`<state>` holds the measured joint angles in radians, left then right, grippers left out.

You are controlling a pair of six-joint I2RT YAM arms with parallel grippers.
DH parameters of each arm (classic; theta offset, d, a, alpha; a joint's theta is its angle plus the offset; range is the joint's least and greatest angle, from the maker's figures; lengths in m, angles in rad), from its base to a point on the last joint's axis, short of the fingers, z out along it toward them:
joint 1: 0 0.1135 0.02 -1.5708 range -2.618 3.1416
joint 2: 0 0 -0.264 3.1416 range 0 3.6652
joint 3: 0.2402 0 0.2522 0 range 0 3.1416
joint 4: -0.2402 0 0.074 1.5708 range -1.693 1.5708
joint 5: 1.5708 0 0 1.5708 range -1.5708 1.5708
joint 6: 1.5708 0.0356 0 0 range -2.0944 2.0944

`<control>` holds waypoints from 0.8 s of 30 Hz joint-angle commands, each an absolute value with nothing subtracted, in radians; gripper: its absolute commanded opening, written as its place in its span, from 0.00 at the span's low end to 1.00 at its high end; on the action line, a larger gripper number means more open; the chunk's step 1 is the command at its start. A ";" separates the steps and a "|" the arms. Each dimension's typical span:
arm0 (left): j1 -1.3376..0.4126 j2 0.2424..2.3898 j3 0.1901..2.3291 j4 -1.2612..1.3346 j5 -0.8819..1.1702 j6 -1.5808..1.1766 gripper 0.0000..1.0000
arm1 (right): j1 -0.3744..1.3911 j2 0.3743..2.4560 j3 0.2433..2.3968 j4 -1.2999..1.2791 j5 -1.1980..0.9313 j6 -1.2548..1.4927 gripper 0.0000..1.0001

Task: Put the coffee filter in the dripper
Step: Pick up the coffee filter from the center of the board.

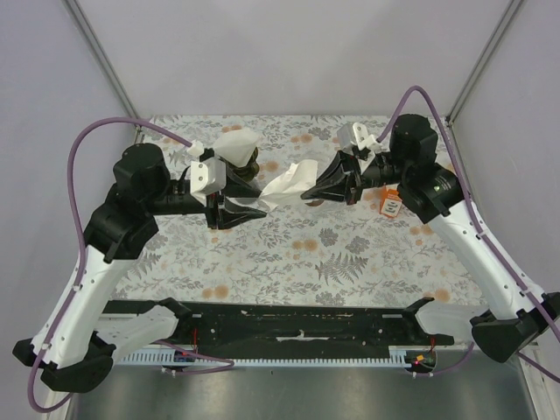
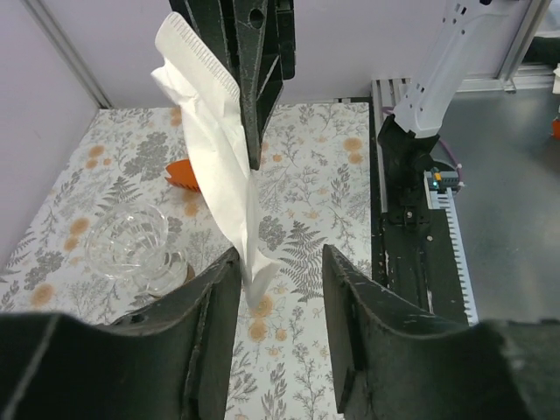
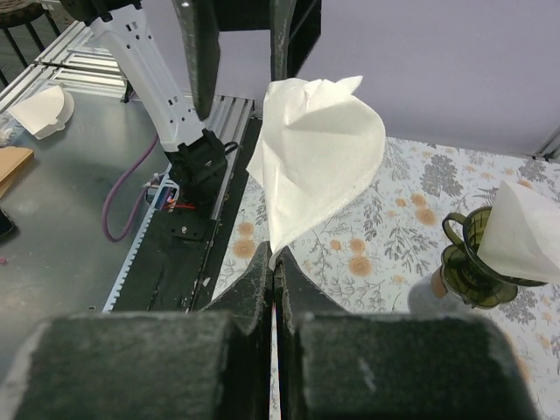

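A white paper coffee filter (image 1: 289, 182) hangs in the air between my two grippers. My right gripper (image 1: 304, 195) is shut on one edge of it, as the right wrist view (image 3: 276, 255) shows, with the filter (image 3: 319, 149) fanning out beyond the tips. My left gripper (image 2: 280, 254) is open, and the filter's other tip (image 2: 256, 284) lies between its fingers close to the left one. A clear glass dripper (image 2: 131, 245) stands on the table below, left in the left wrist view. A dark green dripper (image 3: 472, 258) holds another filter (image 1: 238, 144).
A small orange item (image 1: 390, 205) lies on the floral mat (image 1: 350, 254) by the right arm. The black rail (image 1: 297, 331) runs along the near edge. A spare filter (image 3: 42, 107) lies on the grey surface beyond the rail.
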<state>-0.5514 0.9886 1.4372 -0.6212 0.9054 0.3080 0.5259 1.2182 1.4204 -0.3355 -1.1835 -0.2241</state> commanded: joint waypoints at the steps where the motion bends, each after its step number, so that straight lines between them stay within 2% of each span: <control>1: -0.548 0.979 1.466 -0.600 0.905 0.256 0.53 | 0.522 1.192 1.419 -0.373 -1.181 -0.273 0.00; 6: -0.552 1.014 1.476 -0.546 0.900 0.189 0.62 | 0.571 1.230 1.469 -0.442 -1.164 -0.331 0.00; 13: -0.578 1.060 1.482 -0.541 0.885 0.149 0.65 | 0.611 1.247 1.520 -0.488 -1.143 -0.387 0.00; 14: -0.580 1.058 1.474 -0.541 0.896 0.149 0.61 | 0.614 1.246 1.523 -0.488 -1.143 -0.387 0.00; 15: -0.581 1.057 1.471 -0.538 0.914 0.143 0.50 | 0.614 1.246 1.523 -0.491 -1.140 -0.387 0.00; 18: -0.583 1.051 1.476 -0.525 0.930 0.124 0.03 | 0.612 1.244 1.519 -0.508 -1.095 -0.411 0.00; 24: -0.578 1.014 1.494 -0.543 0.818 0.208 0.02 | 0.551 1.216 1.465 -0.526 -1.040 -0.436 0.00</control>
<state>-0.5804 1.0630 1.4540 -0.5667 0.8848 0.1581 0.5991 1.2514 1.4818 -0.4942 -1.0927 -0.4110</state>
